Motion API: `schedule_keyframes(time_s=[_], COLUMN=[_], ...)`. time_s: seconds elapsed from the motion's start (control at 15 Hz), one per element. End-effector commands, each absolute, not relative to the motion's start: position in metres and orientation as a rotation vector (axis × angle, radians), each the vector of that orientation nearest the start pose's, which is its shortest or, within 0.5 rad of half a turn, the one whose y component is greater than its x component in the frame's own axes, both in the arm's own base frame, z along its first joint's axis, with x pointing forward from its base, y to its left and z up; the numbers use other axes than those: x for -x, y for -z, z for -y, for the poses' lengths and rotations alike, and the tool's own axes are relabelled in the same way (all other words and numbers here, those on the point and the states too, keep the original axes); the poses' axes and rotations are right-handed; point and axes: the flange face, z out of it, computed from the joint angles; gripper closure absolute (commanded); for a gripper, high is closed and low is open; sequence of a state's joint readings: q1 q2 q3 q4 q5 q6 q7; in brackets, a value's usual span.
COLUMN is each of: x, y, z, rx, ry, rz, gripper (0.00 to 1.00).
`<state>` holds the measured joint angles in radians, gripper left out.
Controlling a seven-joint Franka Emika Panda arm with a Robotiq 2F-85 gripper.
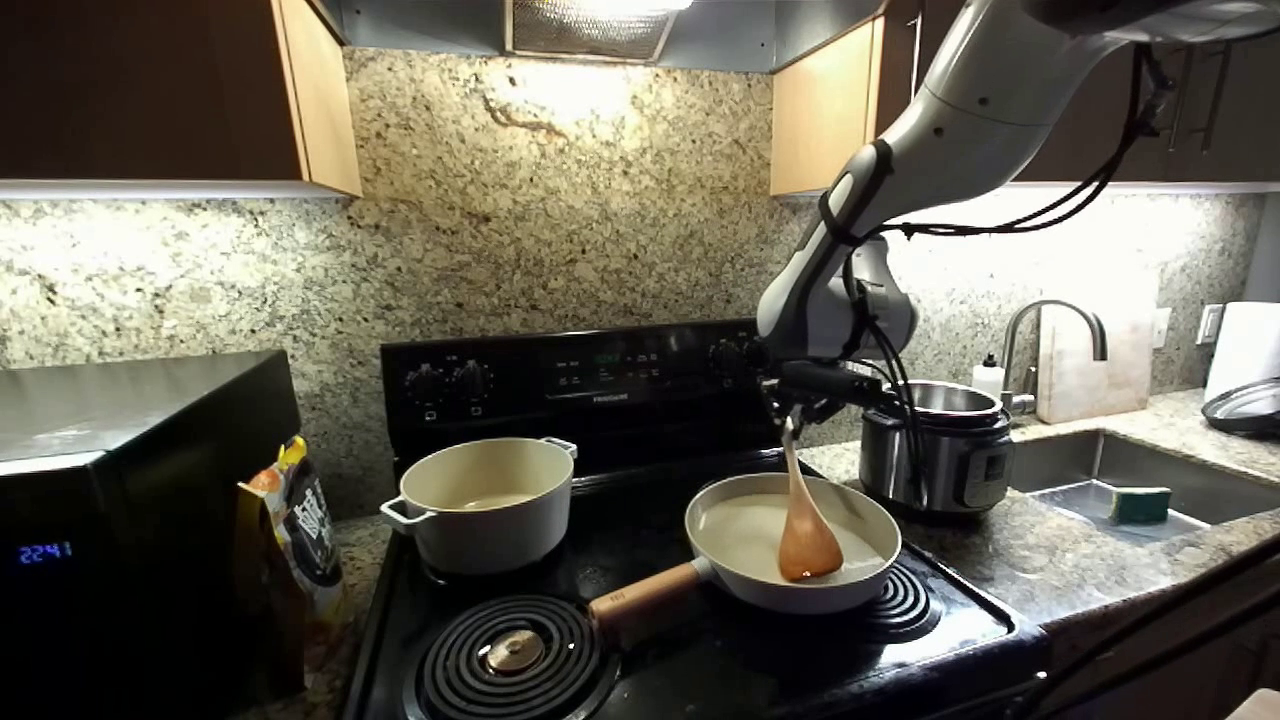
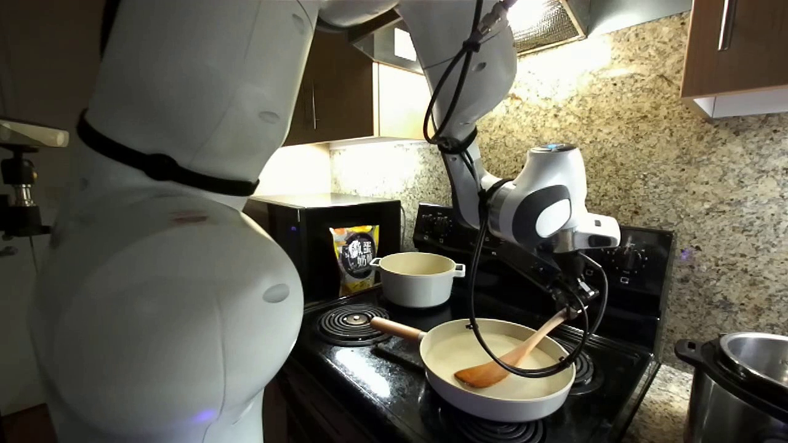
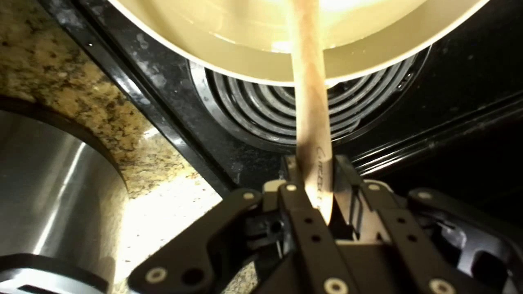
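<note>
The pincer (image 3: 316, 173) is closed to the thickness of the spatula (image 3: 311, 102), gripping it near the handle end with fingers (image 3: 344, 173) on both sides. The pincer is located above and outside the rim of the pan (image 2: 492, 410), on the control panel (image 1: 620, 375) side. From there the spatula slopes down over the rim, and its blade lies inside the pan; contact with the pan base cannot be confirmed. The pan stands on the stove (image 1: 760, 670), its handle pointing towards a burner (image 1: 500, 655). The pot (image 1: 500, 530) stands on the handle side of the pan, apart from it. The bag (image 1: 315, 530) and the microwave (image 1: 190, 400) are on that same side, farther from the pan than the pot. On the opposite side of the pan, the cooker (image 1: 935, 465) stands on the desk (image 1: 1060, 560), near the pan. The sink (image 1: 1190, 487), holding a sponge (image 1: 1140, 506), lies beyond the cooker as seen from the pan.
</note>
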<state>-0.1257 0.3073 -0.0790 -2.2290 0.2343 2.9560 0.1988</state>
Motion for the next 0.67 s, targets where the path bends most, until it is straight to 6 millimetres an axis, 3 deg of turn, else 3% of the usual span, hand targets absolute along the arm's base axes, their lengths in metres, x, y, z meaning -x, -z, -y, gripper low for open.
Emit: schedule_keyframes(time_s=[0.0, 0.6], x=[-0.538, -0.524], y=[-0.292, -0.303], z=[0.159, 0.228], rx=[2.800, 2.665], ry=[0.699, 0.741], rz=[-1.004, -1.195], gripper=[0.94, 0.94])
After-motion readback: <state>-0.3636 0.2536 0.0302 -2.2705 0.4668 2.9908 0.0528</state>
